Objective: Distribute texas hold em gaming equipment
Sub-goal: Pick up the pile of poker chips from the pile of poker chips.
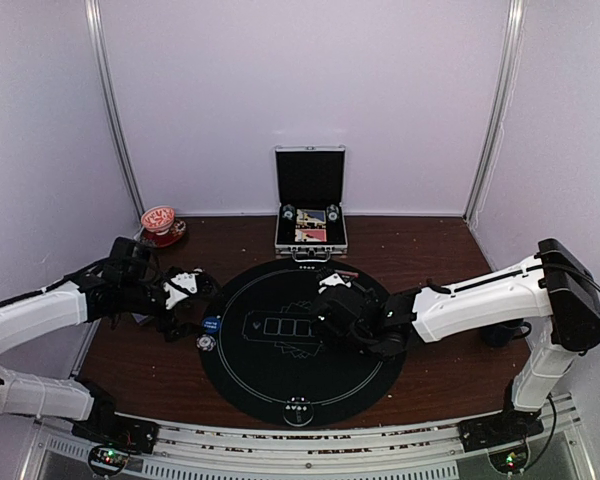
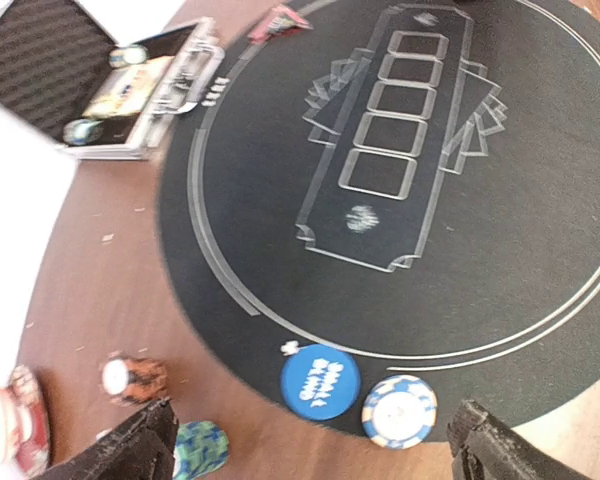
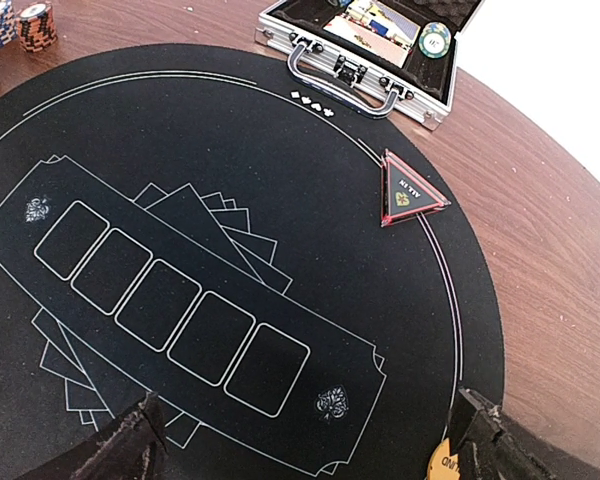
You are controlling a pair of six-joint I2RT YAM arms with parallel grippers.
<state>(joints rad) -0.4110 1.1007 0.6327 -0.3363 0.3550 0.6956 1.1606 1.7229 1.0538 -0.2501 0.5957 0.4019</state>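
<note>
Jaws on both arms gape wide and grip nothing. Under the left jaws, a blue button disc (image 2: 320,380) lies across the rim of the round black mat (image 2: 540,200), with a blue-and-white striped chip (image 2: 399,410) just beside it. A teal chip stack (image 2: 200,448) and a red chip stack (image 2: 130,380) stand on the bare brown wooden bench (image 3: 560,250) nearby, off the mat.

The right jaws hang over the mat's printed row of five card outlines. An orange button disc (image 3: 442,462) peeks out by one finger, and a red-edged triangular marker (image 3: 408,192) rests near the mat's far rim.

Beyond that rim a silver case (image 3: 370,50) lies open on the bench, lid upright, with card packs (image 3: 375,25) and a chip (image 3: 435,40) in its black lining. A red-and-white cup (image 1: 160,220) on a saucer sits at the far left corner. Pale lilac walls (image 1: 310,80) with metal uprights close in three sides, and a metal rail (image 1: 280,455) runs along the near edge.
</note>
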